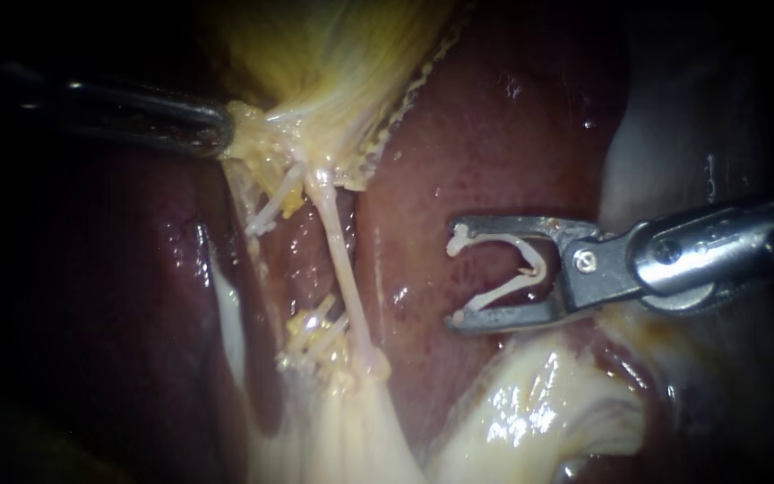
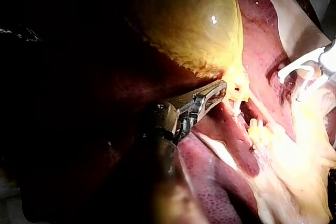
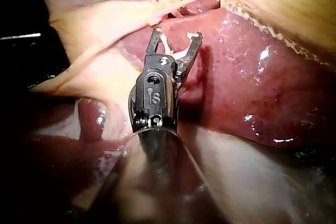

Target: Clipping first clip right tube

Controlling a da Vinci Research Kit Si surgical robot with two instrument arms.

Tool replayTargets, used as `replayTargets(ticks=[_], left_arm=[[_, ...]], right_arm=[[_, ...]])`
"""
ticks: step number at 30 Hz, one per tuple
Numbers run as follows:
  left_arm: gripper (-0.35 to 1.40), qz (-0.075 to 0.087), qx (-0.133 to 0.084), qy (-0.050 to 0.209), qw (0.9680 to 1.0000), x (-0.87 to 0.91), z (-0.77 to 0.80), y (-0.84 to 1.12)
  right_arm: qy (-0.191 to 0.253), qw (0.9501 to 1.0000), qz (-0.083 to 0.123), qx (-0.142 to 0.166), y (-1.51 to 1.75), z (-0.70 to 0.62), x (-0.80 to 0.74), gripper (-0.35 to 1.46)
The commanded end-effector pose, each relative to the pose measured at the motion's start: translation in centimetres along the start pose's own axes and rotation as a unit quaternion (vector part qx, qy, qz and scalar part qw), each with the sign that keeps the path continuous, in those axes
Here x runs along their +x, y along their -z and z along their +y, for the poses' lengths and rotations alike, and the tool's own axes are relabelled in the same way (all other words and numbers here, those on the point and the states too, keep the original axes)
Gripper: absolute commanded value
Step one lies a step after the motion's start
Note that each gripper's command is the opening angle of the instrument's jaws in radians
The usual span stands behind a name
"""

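**Loaded clip faces the right tube, not yet around it**

The right instrument (image 1: 454, 278) comes in from the view's right, lying almost level over the liver (image 1: 494, 134). Its tool stands wide apart yet is grasping a white clip (image 1: 494, 237). One arm of the clip is seated along the inside of each jaw, and the hinge sits deep at the back. The clip's long axis runs nearly level across the endoscope view, and its open mouth points to the view's left, toward the tubes. Only bare liver shows between its two arms.

The right tube (image 1: 342, 260) is a pale, taut strand. Its long axis is steep: it runs from the yellow tissue under the gallbladder (image 1: 342, 54) down and slightly rightward to the pale fatty tissue (image 1: 530, 412) low in the view. The clip's axis therefore lies roughly crosswise to the tube. The clip's tips are near the tube but clear of it, with a strip of liver surface between them. A shorter, thinner strand branches off on the other side of the tube.

The left instrument (image 1: 224, 133) enters from the view's left. Its tool is clenched on the gallbladder's yellowish tissue just above where the strands begin, and that tissue is drawn to a point at the jaws. The left wrist view shows the same hold, with the jaw tips buried in yellow tissue at the gallbladder's lower edge.

In the right wrist view the clip's mouth opens straight ahead of the instrument, toward pale strands lying just beyond it.
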Motion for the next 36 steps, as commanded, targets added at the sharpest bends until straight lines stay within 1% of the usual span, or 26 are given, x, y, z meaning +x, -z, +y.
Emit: replayTargets(ticks=[1, 6, 11, 13, 15, 17, 19, 27, 28, 30, 33, 36], left_arm=[[-0.35, 0.0, -0.001, -0.001, 1.0, 0.0, 0.0, -0.01], [-0.35, 0.0, -0.002, -0.001, 1.0, 0.03, 0.0, -0.03], [-0.35, -0.001, -0.003, -0.001, 1.0, 0.04, -0.01, -0.06], [-0.35, -0.001, -0.003, -0.001, 1.0, 0.04, -0.02, -0.06], [-0.35, -0.001, -0.003, -0.002, 1.0, 0.05, -0.02, -0.07], [-0.35, -0.002, -0.005, -0.002, 1.0, 0.06, -0.02, -0.08], [-0.35, -0.002, -0.006, -0.002, 1.0, 0.06, -0.02, -0.08], [-0.35, -0.002, -0.006, -0.002, 1.0, 0.06, -0.02, -0.1], [-0.35, -0.002, -0.006, -0.002, 1.0, 0.06, -0.02, -0.1], [-0.35, -0.002, -0.006, -0.002, 1.0, 0.07, -0.02, -0.1], [-0.35, -0.002, -0.005, -0.002, 1.0, 0.07, -0.02, -0.11], [-0.35, -0.002, -0.005, -0.002, 1.0, 0.07, -0.02, -0.11]], right_arm=[[-0.009, 0.9999, 0.0, 0.006, -0.03, 0.0, 0.0, 0.49], [-0.033, 0.9992, -0.001, 0.022, -0.22, -0.02, -0.01, 0.49], [-0.061, 0.9974, 0.002, 0.037, -0.4, -0.05, -0.1, 0.49], [-0.073, 0.9962, 0.001, 0.046, -0.48, -0.05, -0.15, 0.48], [-0.081, 0.9946, 0.003, 0.065, -0.58, -0.05, -0.2, 0.48], [-0.092, 0.9931, 0.005, 0.073, -0.66, -0.05, -0.24, 0.48], [-0.101, 0.9914, 0.012, 0.083, -0.74, -0.04, -0.26, 0.48], [-0.152, 0.9815, 0.04, 0.11, -1.0, -0.02, -0.27, 0.48], [-0.161, 0.9795, 0.044, 0.113, -1.04, -0.02, -0.28, 0.48], [-0.166, 0.9778, 0.05, 0.118, -1.1, -0.02, -0.3, 0.48], [-0.185, 0.9718, 0.064, 0.131, -1.15, -0.03, -0.3, 0.48], [-0.206, 0.963, 0.087, 0.151, -1.14, -0.04, -0.26, 0.48]])
